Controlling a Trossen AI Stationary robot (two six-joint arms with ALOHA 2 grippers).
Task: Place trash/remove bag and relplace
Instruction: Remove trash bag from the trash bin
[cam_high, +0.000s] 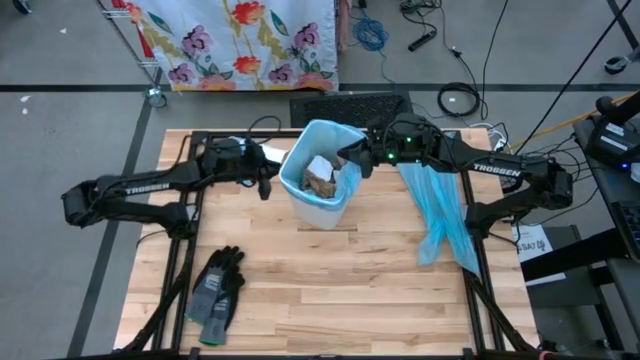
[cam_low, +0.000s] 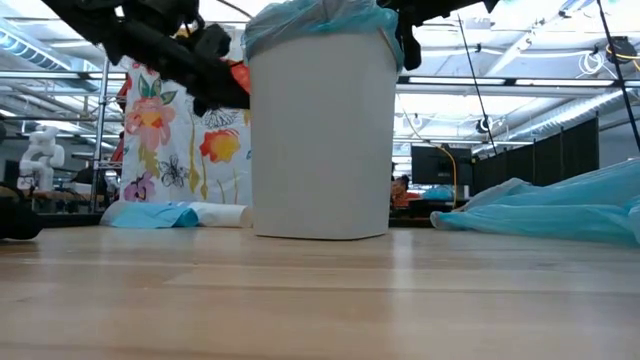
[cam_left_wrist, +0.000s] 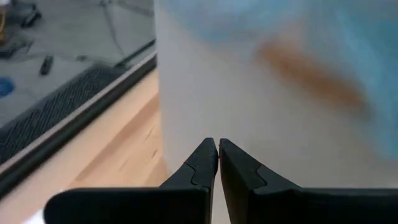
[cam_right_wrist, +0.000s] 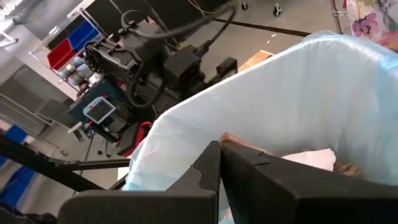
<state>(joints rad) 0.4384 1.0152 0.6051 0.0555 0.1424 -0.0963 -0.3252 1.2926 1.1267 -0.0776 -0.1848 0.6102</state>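
On my table (cam_high: 340, 280) I count one bin (cam_high: 322, 185) lined with a blue bag (cam_right_wrist: 267, 106), one loose blue bag (cam_high: 440, 215) and two gloves (cam_high: 217, 292); the trash (cam_high: 322, 178), brown and white wads, lies inside the bin. My left fingers (cam_high: 266, 187), pressed together and empty, reach level at the bin's side, my right fingers (cam_high: 362, 163), closed too, tilt over its rim.

Robotics lab: wooden table (cam_high: 330, 270) on dark frame, cables (cam_high: 458, 97) across grey floor, ceiling strip lights (cam_low: 520, 105).
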